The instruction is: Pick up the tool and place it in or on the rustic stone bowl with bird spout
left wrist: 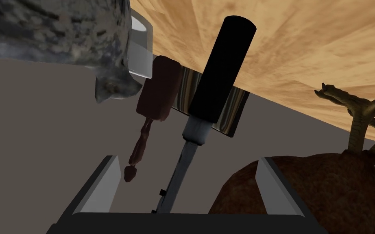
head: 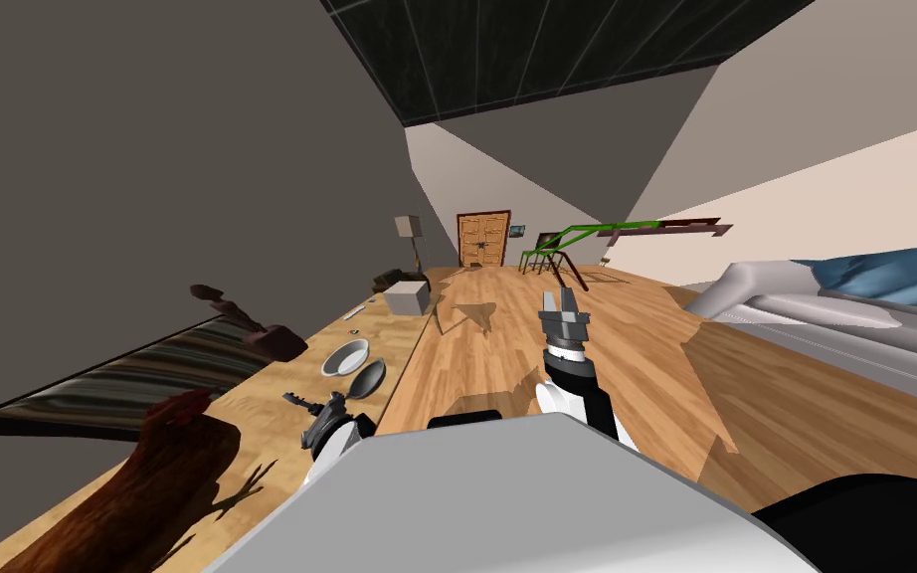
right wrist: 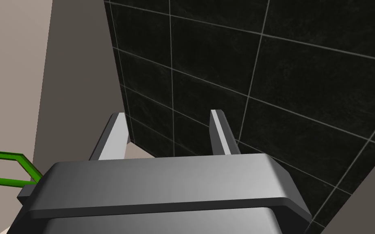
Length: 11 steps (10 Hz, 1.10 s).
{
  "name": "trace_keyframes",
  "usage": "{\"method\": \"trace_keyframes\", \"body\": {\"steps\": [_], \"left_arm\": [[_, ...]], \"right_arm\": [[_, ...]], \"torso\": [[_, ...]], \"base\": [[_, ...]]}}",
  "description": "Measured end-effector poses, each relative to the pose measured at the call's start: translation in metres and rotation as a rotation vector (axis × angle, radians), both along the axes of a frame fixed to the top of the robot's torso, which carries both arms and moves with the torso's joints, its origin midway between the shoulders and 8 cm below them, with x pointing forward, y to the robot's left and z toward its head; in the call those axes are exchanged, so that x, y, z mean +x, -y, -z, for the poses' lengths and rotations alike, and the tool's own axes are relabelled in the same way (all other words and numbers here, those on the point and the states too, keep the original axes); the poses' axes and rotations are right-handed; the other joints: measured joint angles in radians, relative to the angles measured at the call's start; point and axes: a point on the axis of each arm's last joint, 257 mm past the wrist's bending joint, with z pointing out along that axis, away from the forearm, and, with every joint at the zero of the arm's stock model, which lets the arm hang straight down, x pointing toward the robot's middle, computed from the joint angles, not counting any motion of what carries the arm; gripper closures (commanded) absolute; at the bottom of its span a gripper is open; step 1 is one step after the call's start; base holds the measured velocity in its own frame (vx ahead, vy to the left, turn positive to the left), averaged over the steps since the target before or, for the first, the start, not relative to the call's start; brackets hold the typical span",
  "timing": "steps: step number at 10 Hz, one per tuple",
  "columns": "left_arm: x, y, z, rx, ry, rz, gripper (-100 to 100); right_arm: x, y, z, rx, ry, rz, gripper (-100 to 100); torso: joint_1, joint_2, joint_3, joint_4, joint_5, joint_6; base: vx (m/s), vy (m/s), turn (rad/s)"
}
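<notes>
The tool has a thick black handle and a thin grey shaft; on the wooden tabletop it shows as a small dark tool. My left gripper is open, and the shaft runs between its spread fingers without touching them. Just beyond the handle lies the mottled grey stone bowl, its spout turned toward the gripper. In the head view the left gripper is low over the table, near the stone bowl. My right gripper is raised over the floor, open and empty.
A shiny grey bowl sits beside the stone one. A dark brown figure lies past the tool, and a brown rooster-like figure sits close to one finger. A white box stands farther along the table; a sofa is at right.
</notes>
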Motion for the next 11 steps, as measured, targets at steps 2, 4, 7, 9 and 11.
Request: {"method": "trace_keyframes", "body": {"steps": [2, 4, 7, 9, 11], "left_arm": [[-0.013, -0.006, 0.005, 0.039, -0.028, -0.036, -100], [-0.030, -0.014, 0.002, 0.079, -0.063, -0.068, -100], [-0.048, -0.021, 0.003, 0.137, -0.100, -0.109, -100], [-0.061, -0.024, 0.001, 0.184, -0.129, -0.132, -100], [-0.074, -0.027, 0.000, 0.233, -0.155, -0.154, -100]], "right_arm": [[0.000, 0.000, 0.000, 0.000, 0.000, 0.000, 0], [0.000, 0.000, 0.000, 0.000, 0.000, 0.000, 0], [0.000, 0.000, 0.000, 0.000, 0.000, 0.000, 0], [0.000, 0.000, 0.000, 0.000, 0.000, 0.000, 0], [0.000, 0.000, 0.000, 0.000, 0.000, 0.000, 0]], "torso": [[0.000, 0.000, 0.000, 0.000, 0.000, 0.000], [0.000, 0.000, 0.000, 0.000, 0.000, 0.000], [0.001, 0.000, 0.000, 0.000, 0.000, 0.000], [0.001, 0.000, 0.000, 0.000, 0.000, 0.000], [0.001, -0.001, 0.000, 0.000, 0.000, 0.000]], "base": [[0.011, 0.027, -0.122], [0.013, 0.030, -0.098], [0.013, 0.038, -0.121], [0.012, 0.039, -0.069], [0.017, 0.048, -0.111]]}}
